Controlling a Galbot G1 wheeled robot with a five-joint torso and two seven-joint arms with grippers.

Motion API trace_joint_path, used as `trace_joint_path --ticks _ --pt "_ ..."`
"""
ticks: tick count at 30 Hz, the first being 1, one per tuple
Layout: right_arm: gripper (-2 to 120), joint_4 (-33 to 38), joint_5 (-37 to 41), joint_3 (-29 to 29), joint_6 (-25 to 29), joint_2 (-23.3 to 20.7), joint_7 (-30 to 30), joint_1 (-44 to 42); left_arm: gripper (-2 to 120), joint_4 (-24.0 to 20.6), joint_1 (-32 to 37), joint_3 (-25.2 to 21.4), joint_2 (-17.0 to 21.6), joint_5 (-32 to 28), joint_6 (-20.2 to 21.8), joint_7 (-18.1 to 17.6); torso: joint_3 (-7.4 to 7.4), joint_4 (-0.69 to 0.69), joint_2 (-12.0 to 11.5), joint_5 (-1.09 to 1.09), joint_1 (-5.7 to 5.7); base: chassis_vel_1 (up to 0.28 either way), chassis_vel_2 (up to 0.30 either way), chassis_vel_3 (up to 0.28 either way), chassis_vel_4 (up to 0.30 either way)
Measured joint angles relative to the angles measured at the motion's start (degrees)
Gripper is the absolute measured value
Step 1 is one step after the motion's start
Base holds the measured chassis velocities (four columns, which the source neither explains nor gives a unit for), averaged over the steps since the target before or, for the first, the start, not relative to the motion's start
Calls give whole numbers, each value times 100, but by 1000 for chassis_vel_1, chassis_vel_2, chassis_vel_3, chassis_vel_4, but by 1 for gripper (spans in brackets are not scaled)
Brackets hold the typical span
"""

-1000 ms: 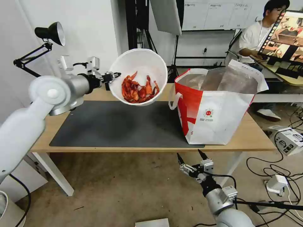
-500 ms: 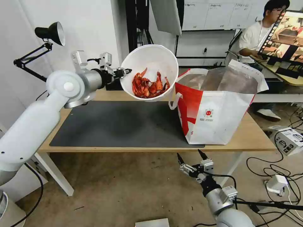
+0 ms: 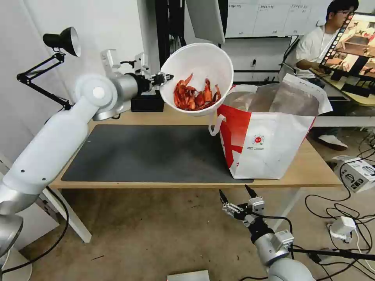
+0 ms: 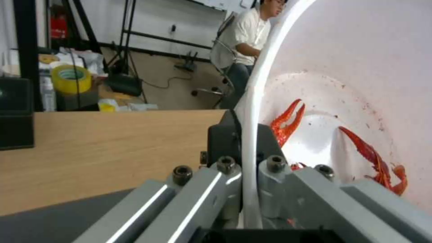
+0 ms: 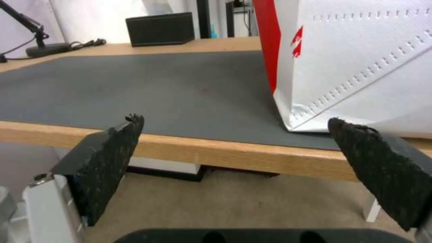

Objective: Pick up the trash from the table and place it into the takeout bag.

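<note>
The trash in hand is a white round bowl [image 3: 197, 78] of red crayfish shells [image 3: 195, 97], tilted and lifted well above the table [image 3: 312, 169]. My left gripper [image 3: 166, 78] is shut on its rim; the left wrist view has the rim [image 4: 252, 141] clamped between the fingers, with red claws [image 4: 288, 119] inside. The bowl hangs just left of the takeout bag [image 3: 269, 132], a white-and-red tote with foil lining standing open on the table's right side. My right gripper [image 3: 236, 193] waits open below the table's front edge, facing the bag [image 5: 355, 64].
A dark grey mat [image 3: 152, 154] covers the table's middle. A black tissue box [image 3: 146, 103] stands at the back edge, also seen as the black box [image 5: 160, 28]. A black desk lamp [image 3: 62, 41] rises at the back left. Cables and a power strip [image 3: 343, 226] lie on the floor at right.
My left arm has carried the bowl up and to the right, from over the mat's back edge to beside the bag's opening. The right arm has not moved.
</note>
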Motion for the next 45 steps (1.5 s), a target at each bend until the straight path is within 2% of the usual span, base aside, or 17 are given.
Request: trace_joint_path --ticks 6,9,14,17,21,32,45 --pt "100 0 0 0 0 0 0 0 0 198 -234 171 -311 8 0 -17 0 1 0 0 0 0 0 0 0" --pt "100 0 0 0 0 0 0 0 0 390 -364 287 -671 88 0 -21 0 0 0 1 0 0 0 0 0" --pt "100 0 0 0 0 0 0 0 0 604 -484 369 -1011 166 1 -32 0 0 0 2 0 0 0 0 0" --pt "100 0 0 0 0 0 0 0 0 906 -612 432 -1311 235 2 -56 0 0 0 1 0 0 0 0 0" --pt "100 0 0 0 0 0 0 0 0 1199 -707 497 -1517 314 3 -65 0 0 0 1 0 0 0 0 0" --pt "100 0 0 0 0 0 0 0 0 1669 -763 623 -1985 481 -50 -158 0 0 0 0 0 0 0 0 0" --pt "100 0 0 0 0 0 0 0 0 1750 -820 657 -2259 495 -242 -275 -1 0 0 0 -1 0 0 0 0"
